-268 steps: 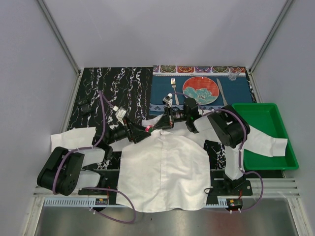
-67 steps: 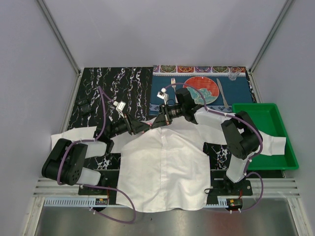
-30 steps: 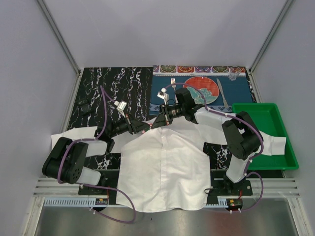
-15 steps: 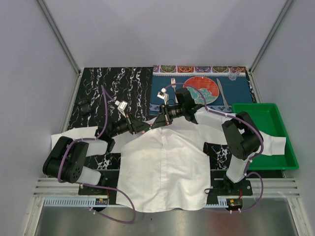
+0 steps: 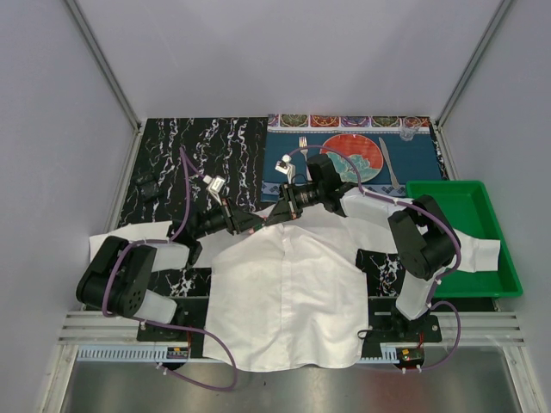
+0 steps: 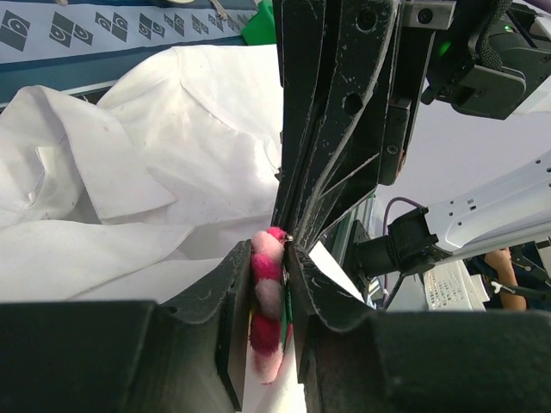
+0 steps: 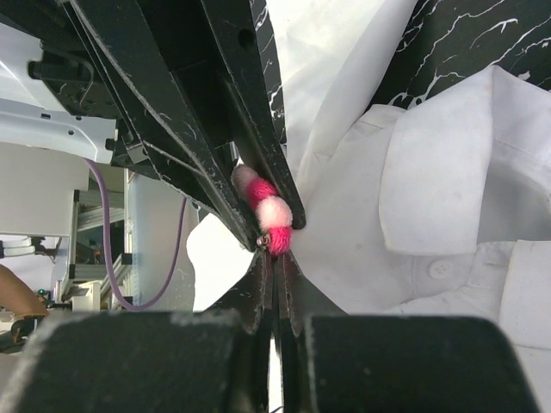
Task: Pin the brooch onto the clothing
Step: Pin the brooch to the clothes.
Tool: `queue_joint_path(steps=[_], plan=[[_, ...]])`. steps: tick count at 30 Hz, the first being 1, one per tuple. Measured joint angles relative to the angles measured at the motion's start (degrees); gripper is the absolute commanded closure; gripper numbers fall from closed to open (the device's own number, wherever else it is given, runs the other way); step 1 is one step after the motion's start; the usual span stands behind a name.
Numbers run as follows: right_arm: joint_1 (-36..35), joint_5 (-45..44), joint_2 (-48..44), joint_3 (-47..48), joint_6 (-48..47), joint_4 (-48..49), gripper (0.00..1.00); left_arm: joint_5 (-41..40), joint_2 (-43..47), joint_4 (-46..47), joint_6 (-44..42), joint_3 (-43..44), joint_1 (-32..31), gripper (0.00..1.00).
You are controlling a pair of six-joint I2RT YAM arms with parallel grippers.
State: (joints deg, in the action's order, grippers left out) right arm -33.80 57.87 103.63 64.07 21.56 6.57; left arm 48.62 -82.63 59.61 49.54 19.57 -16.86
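Observation:
The brooch (image 6: 267, 292), a fuzzy pink-and-red flower, stands edge-on between my left gripper's fingers (image 6: 231, 284), and that gripper (image 6: 271, 251) is shut on it. My right gripper (image 7: 274, 255) is shut, its tips meeting the left gripper's tips at the small metal clasp on the brooch (image 7: 269, 219). Both grippers meet over the collar of the clothing (image 5: 284, 284), a white shirt spread flat on the table. The collar and a button show beside the jaws in the right wrist view (image 7: 430, 172). From above the brooch is mostly hidden between the fingers.
A red-and-teal plate (image 5: 351, 157), a fork (image 5: 304, 157) and a knife (image 5: 387, 161) lie on a blue placemat behind the grippers. A green tray (image 5: 482, 206) at right holds the shirt's sleeve. A black marbled mat (image 5: 207, 146) covers the far left.
Over the last second my left wrist crept slightly away from me, with the brooch still in its fingers. The right arm stayed put; long before, its elbow stood further left.

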Motion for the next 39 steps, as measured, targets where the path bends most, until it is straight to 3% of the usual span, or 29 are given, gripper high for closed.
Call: queue_joint_path(steps=[13,23,33,39], plan=[[-0.1,0.1,-0.1,0.0,-0.3,-0.2,1.0,0.8,-1.1,0.4,0.1,0.7,-1.0,0.64],[-0.9,0.3,-0.5,0.0,-0.3,0.7,1.0,1.8,-2.0,4.0,4.2,0.7,-1.7,0.49],[-1.1,1.3,-1.1,0.0,-0.9,0.9,1.0,4.0,-2.0,6.5,7.2,0.7,5.2,0.49],[-1.1,1.4,-1.1,0.0,-1.2,0.8,1.0,6.3,-1.4,6.3,6.1,0.4,5.9,0.52]])
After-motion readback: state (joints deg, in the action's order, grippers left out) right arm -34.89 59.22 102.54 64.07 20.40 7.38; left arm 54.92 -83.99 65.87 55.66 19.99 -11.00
